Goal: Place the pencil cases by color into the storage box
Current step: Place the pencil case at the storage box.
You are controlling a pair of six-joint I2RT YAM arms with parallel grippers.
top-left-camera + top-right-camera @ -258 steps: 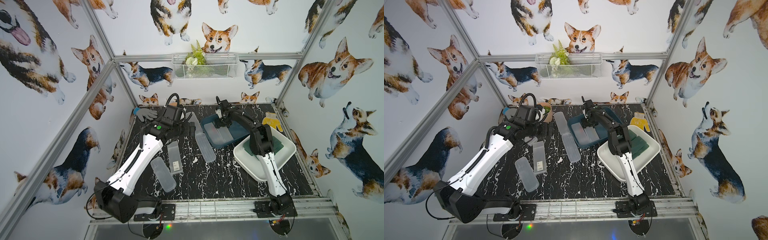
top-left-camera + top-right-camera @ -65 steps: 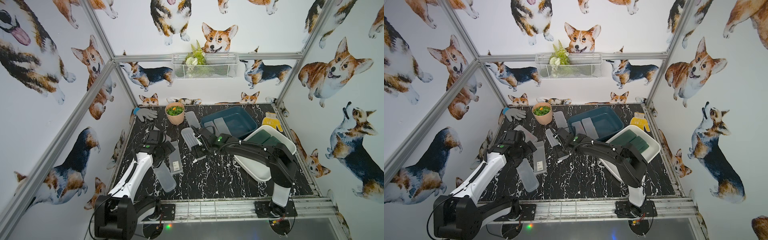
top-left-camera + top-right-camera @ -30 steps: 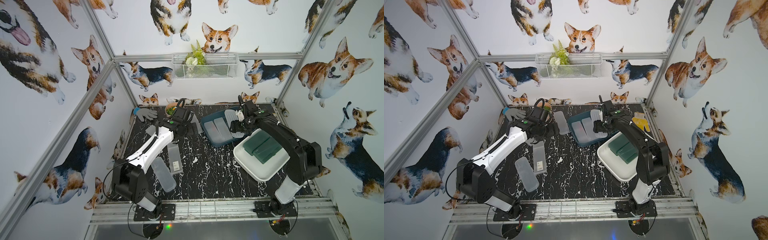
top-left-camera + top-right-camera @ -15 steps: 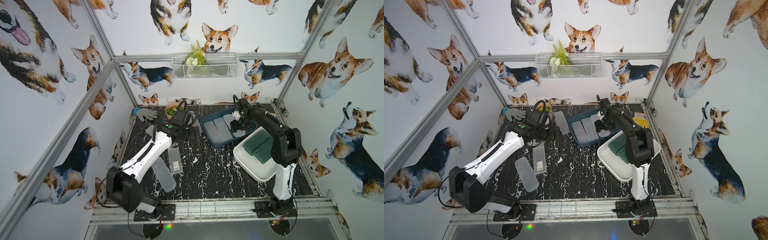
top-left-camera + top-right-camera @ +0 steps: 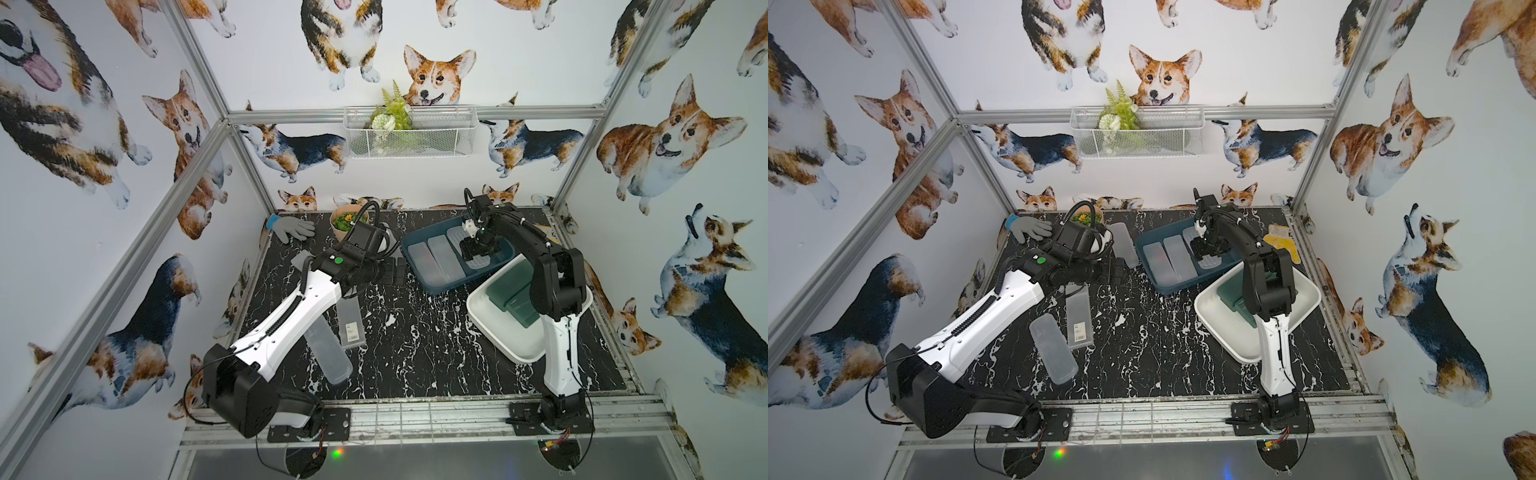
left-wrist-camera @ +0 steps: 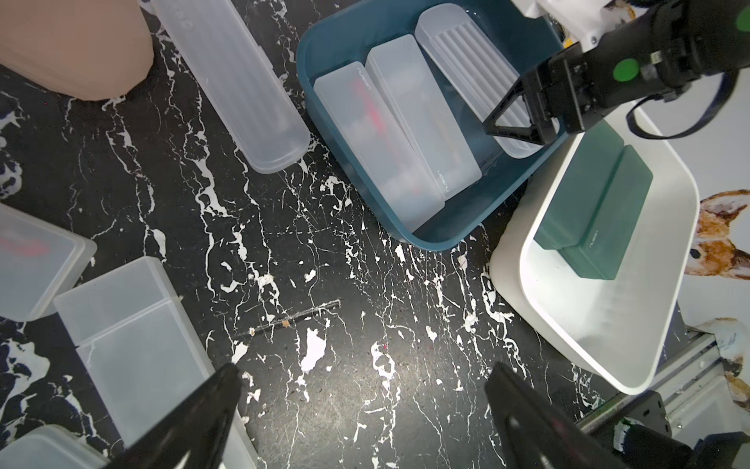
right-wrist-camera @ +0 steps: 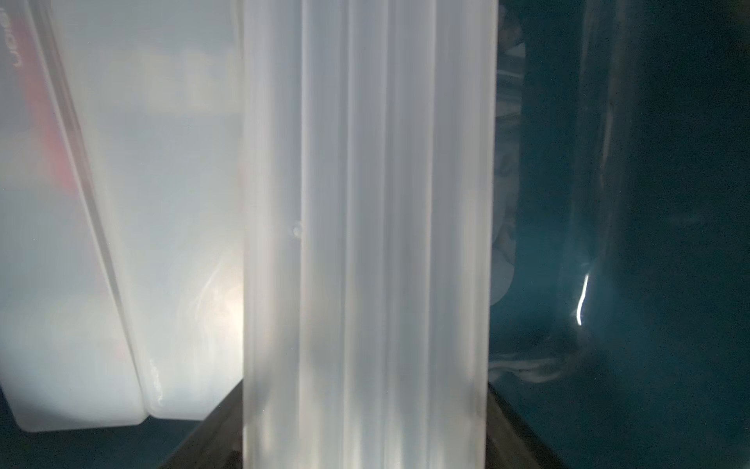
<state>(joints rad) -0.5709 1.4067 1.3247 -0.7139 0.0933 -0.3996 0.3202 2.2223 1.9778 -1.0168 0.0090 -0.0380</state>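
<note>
Inside dark blue plastic box [image 6: 438, 243]: ribbed frosted case [image 6: 458, 52] being clamped by right gripper [image 5: 478, 254] jaws, beside two smooth frosted cases [image 6: 375, 138] | white tub [image 6: 600, 325]: two green cases [image 6: 584, 203] | bench [image 6: 324, 284]: several loose frosted cases [image 6: 231, 81] being left | left gripper [image 6: 363, 371] jaws apart, empty.

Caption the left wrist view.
Right gripper holds a ribbed case in the blue bin; two green cases lie in the white bin; left gripper open over the table.
</note>
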